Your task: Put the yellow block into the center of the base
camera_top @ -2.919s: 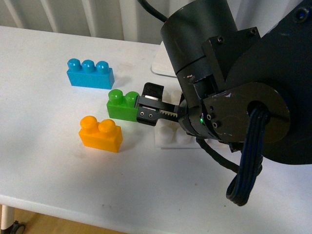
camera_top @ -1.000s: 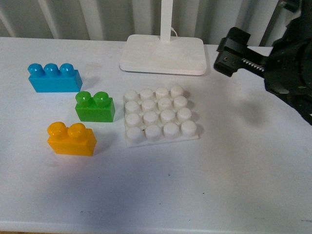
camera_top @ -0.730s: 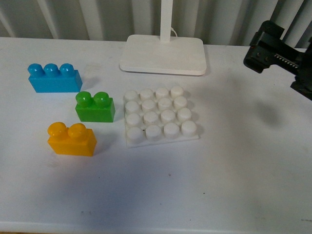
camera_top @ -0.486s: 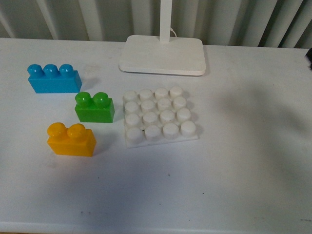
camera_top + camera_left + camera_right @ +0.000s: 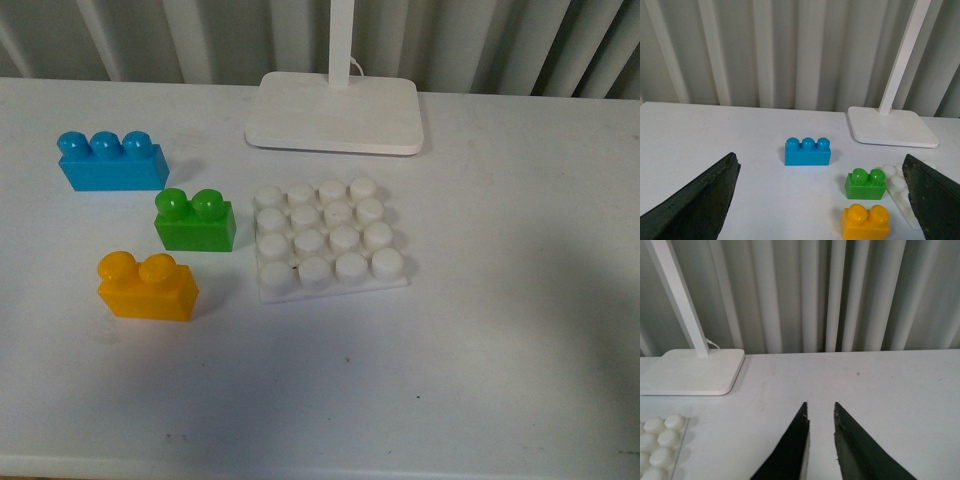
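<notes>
Resting on the white table (image 5: 520, 330), the yellow block (image 5: 147, 287) sits at near left, apart from the base (image 5: 327, 240) to its right. A green block (image 5: 195, 220) stands between them, a blue block (image 5: 110, 161) farther left. A lamp foot (image 5: 336, 112) lies beyond. The left gripper (image 5: 822, 200) is spread wide and empty; the right gripper (image 5: 821, 440) is nearly closed, holding nothing.

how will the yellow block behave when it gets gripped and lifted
The yellow block looks like hard moulded plastic, so probably stiff and light. Its glossy sides may be a bit slippery. It sits flat on the table, so it is unlikely to roll.
</notes>
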You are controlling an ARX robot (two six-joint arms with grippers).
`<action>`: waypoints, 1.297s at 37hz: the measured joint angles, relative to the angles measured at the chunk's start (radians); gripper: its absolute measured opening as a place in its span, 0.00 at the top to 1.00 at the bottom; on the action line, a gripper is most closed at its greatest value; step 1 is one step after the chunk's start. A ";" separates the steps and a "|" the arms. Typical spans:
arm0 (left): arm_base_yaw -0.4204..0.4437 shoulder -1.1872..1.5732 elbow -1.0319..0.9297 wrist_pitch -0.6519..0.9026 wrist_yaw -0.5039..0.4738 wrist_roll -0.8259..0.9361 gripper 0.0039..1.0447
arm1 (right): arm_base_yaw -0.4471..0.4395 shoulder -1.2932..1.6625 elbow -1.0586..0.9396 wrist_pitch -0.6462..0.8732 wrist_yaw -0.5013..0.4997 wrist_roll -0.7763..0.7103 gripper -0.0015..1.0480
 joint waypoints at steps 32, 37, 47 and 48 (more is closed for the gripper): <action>0.000 0.000 0.000 0.000 0.000 0.000 0.06 | 0.000 -0.636 -0.040 -0.533 -0.002 -0.010 0.99; 0.000 0.000 0.000 0.000 0.000 0.000 0.06 | 0.000 -0.694 -0.040 -0.590 -0.002 -0.010 0.99; 0.000 0.000 0.000 0.000 0.000 0.000 0.06 | 0.000 -0.770 -0.040 -0.666 -0.002 -0.010 0.99; 0.000 0.000 0.000 0.000 0.000 0.000 0.06 | 0.000 -0.778 -0.040 -0.673 -0.002 -0.010 0.99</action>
